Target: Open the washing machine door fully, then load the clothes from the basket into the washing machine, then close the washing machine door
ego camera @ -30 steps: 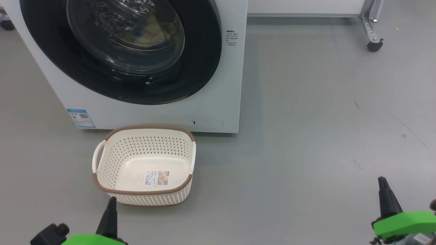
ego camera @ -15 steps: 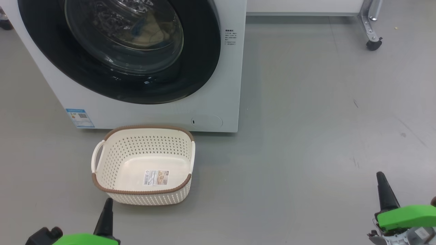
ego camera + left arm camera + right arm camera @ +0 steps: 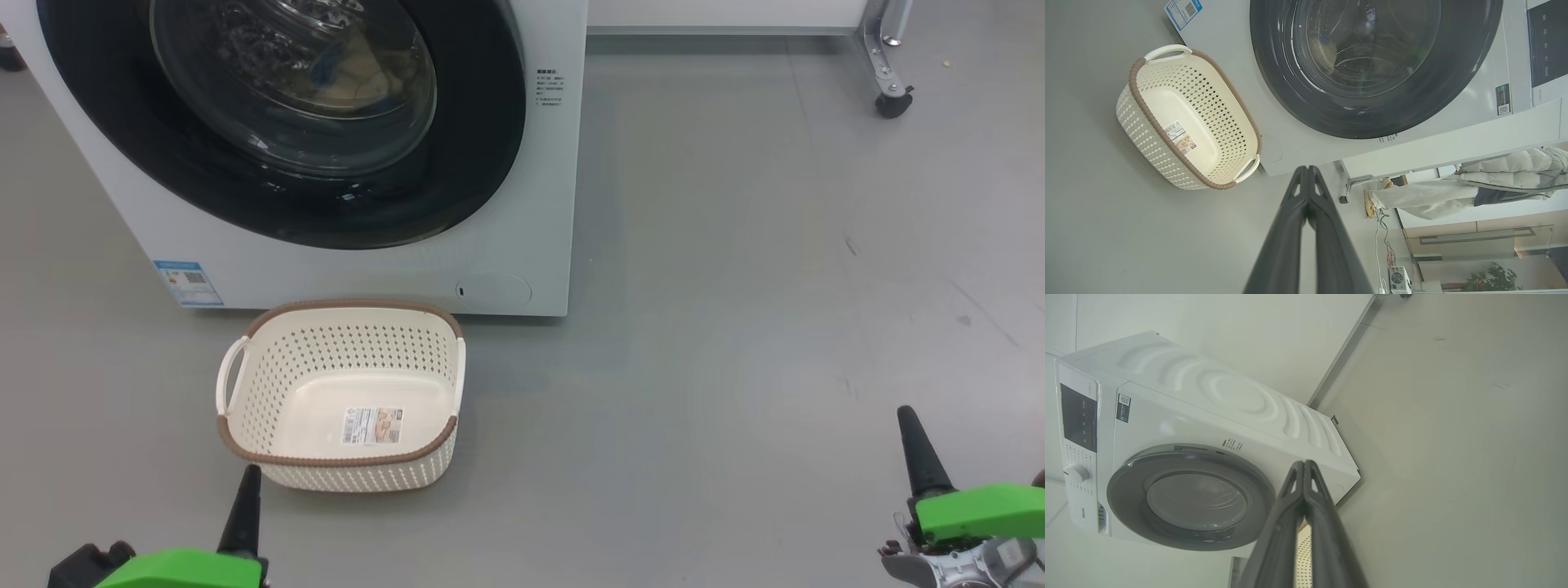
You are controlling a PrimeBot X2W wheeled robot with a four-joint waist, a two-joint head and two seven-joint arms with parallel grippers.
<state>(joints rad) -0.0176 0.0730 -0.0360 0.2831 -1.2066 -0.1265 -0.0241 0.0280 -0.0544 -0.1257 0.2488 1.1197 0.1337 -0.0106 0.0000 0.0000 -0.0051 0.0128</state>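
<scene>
The white washing machine (image 3: 359, 278) stands at the upper left, and its round black washing machine door (image 3: 482, 147) lies flush against the front. Through the glass I see pale yellowish clothes (image 3: 363, 77) with a bit of blue inside the drum. The cream basket (image 3: 359, 478) with its brown rim sits on the floor before the machine, holding just its label. My left gripper (image 3: 245, 494) hovers just in front of the basket, shut and holding nothing. My right gripper (image 3: 913, 445) is far to the right over bare floor, also shut. Each wrist view shows its own fingers (image 3: 1308, 179) (image 3: 1304, 473) pressed together.
A metal frame leg on a caster (image 3: 890, 94) stands at the back right. The left wrist view shows a person in pale clothes (image 3: 1453, 196) beyond the machine, with cables and a small device (image 3: 1398, 279) on the floor. Grey floor spreads to the right.
The whole head picture has shifted slightly left and up, so the camera moved. Basket, machine and door keep their places, and both grippers stay shut.
</scene>
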